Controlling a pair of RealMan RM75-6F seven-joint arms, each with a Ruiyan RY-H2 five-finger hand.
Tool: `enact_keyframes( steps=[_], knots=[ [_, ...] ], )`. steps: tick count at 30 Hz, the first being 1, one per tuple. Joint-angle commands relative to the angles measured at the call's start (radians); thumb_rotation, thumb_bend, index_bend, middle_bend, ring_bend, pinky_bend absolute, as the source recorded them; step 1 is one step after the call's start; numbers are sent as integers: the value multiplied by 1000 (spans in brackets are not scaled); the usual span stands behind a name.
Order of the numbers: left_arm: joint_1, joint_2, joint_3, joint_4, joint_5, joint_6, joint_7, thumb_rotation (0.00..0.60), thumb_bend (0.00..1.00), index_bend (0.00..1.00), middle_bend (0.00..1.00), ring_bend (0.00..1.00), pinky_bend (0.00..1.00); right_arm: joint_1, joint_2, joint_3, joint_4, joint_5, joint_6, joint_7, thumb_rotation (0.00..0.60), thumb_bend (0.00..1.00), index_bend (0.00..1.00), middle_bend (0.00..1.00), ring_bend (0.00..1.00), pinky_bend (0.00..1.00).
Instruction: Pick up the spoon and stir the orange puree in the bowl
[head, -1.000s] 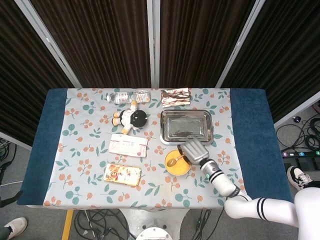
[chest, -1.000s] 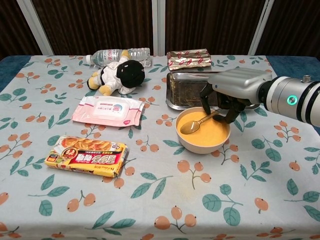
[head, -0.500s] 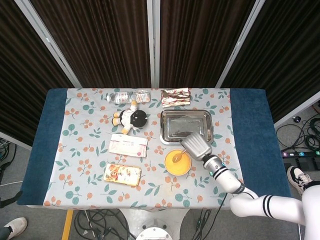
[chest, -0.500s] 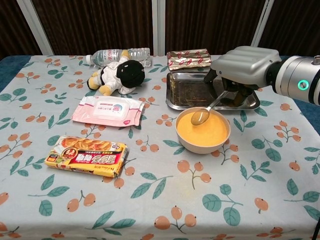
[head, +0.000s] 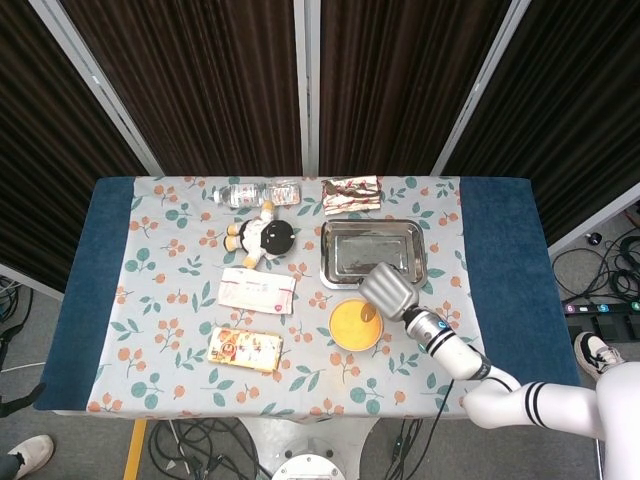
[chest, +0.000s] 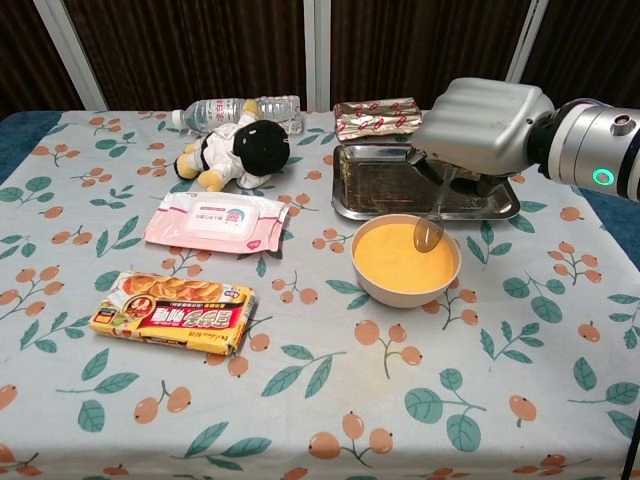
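Observation:
A pale bowl (chest: 385, 288) filled with orange puree (chest: 400, 258) stands right of the table's middle, in front of a metal tray; the head view shows the bowl (head: 356, 324) from above. My right hand (chest: 482, 125) hovers above the bowl's far right edge and holds a spoon (chest: 430, 230) by its handle. The spoon hangs almost straight down, its tip just over the puree on the right side. In the head view the right hand (head: 388, 290) hides most of the spoon. My left hand's fingers show at the left edge of the head view.
A metal tray (chest: 375, 185) lies just behind the bowl, a foil packet (chest: 377, 115) behind that. A plush toy (chest: 235, 148), a water bottle (chest: 235, 108), a pink wipes pack (chest: 215, 221) and a yellow snack pack (chest: 172, 312) lie to the left.
The right hand has risen and shifted back toward the metal tray. The spoon came up out of the puree and swung from a slant to nearly upright.

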Motion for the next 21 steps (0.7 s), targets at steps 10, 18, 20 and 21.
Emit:
enact_keyframes(
  steps=[10,18,20,21],
  knots=[
    [3,-5,1,10,-4,-4,-9,600,60,228,122,103,134,4,-45,-6,3,-31,6,-32,600,388,701,1000,1000,1000],
    [5,-9,1,19,-4,-5,-18,600,60,229,122,103,134,-14,-56,0,-14,-23,13,1,600,390,715,1000,1000,1000],
    [5,-10,2,20,-3,-5,-19,600,60,229,122,102,134,-17,-56,3,-19,-14,9,10,600,393,715,1000,1000,1000],
    [4,-10,2,21,-2,-5,-20,600,60,229,122,102,134,-19,-57,2,-20,-13,9,12,600,393,716,1000,1000,1000]
  ],
)
